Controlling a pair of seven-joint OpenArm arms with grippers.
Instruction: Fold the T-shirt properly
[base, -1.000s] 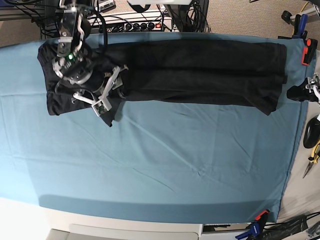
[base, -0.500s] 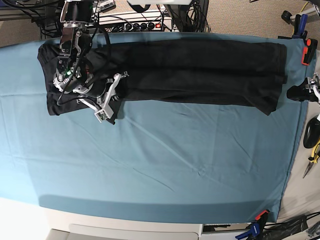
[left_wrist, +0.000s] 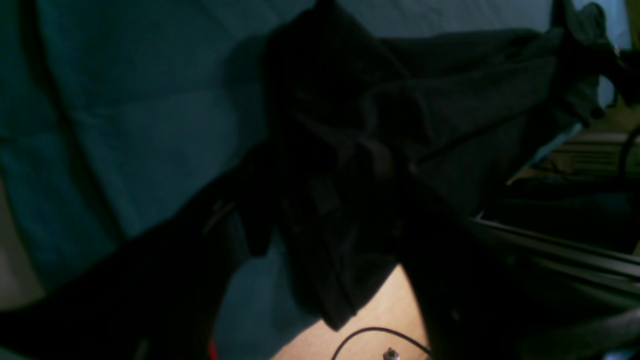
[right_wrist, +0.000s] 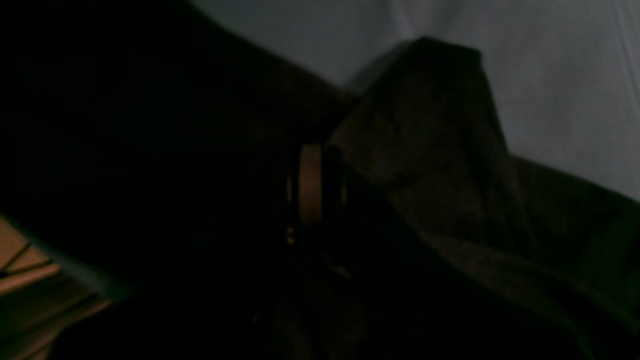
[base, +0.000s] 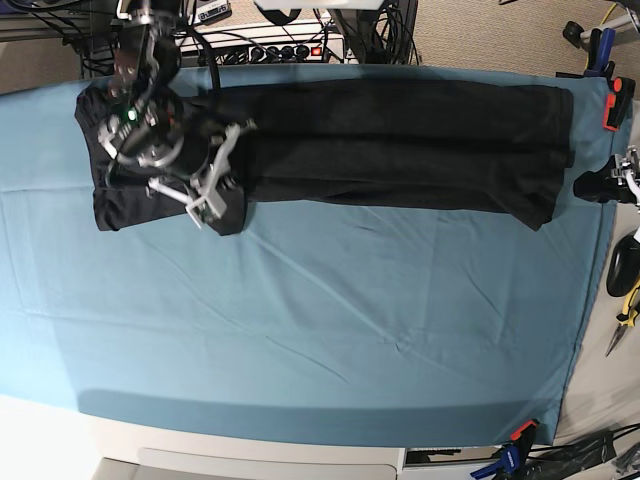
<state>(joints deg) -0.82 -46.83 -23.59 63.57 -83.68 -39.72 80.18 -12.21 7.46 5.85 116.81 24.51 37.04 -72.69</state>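
The dark T-shirt (base: 400, 140) lies as a long folded strip across the far side of the teal table cloth (base: 330, 330). My right gripper (base: 212, 208) hovers over the strip's left part, by its near edge, and is shut on the T-shirt. In the right wrist view the dark fabric (right_wrist: 440, 150) rises in a peak beside a pale finger pad (right_wrist: 310, 185). My left gripper (base: 594, 187) hovers at the table's right edge, just past the strip's right end, open and holding nothing. The left wrist view shows the T-shirt (left_wrist: 475, 110) ahead on the cloth.
A power strip (base: 290, 45) and cables lie behind the table's far edge. An orange clamp (base: 618, 100) grips the cloth at the far right corner, and another clamp (base: 518, 435) at the near right. Hand tools (base: 625, 300) lie off the right edge.
The right gripper has closed on the shirt by its near edge, well right of the near left corner, and shifted slightly toward the far edge. The corner has not moved. The left arm has not moved.
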